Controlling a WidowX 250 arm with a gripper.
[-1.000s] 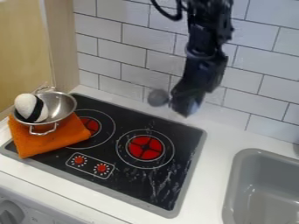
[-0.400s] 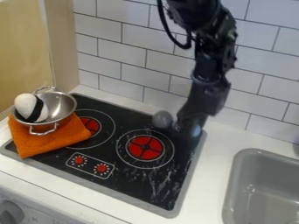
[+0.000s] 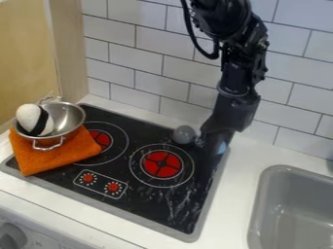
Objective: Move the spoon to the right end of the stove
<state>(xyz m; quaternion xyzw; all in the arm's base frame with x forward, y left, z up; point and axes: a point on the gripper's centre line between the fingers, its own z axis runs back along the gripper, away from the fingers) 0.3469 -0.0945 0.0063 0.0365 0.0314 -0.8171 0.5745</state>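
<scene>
Gripper (image 3: 211, 141) and wrist hang over the back right corner of the stove (image 3: 170, 202), closed around the spoon (image 3: 184, 134). Its grey bowl juts out on the left side, while a pale blue bit shows to the right; whether the spoon touches the stove cannot be told. From the top edge, the black arm (image 3: 237, 75) drops at a slant down and to the left, a cable looping beside it. White tick marks ring the two red dials printed on the stove. White tabletop (image 3: 240, 189) surrounds the stove, with a grey sink (image 3: 286, 214) to the right and white tiles (image 3: 139, 48) behind. At left, a metal pot (image 3: 68, 116) holding a black-banded white toy (image 3: 29, 118) sits on an orange cloth (image 3: 52, 158).
</scene>
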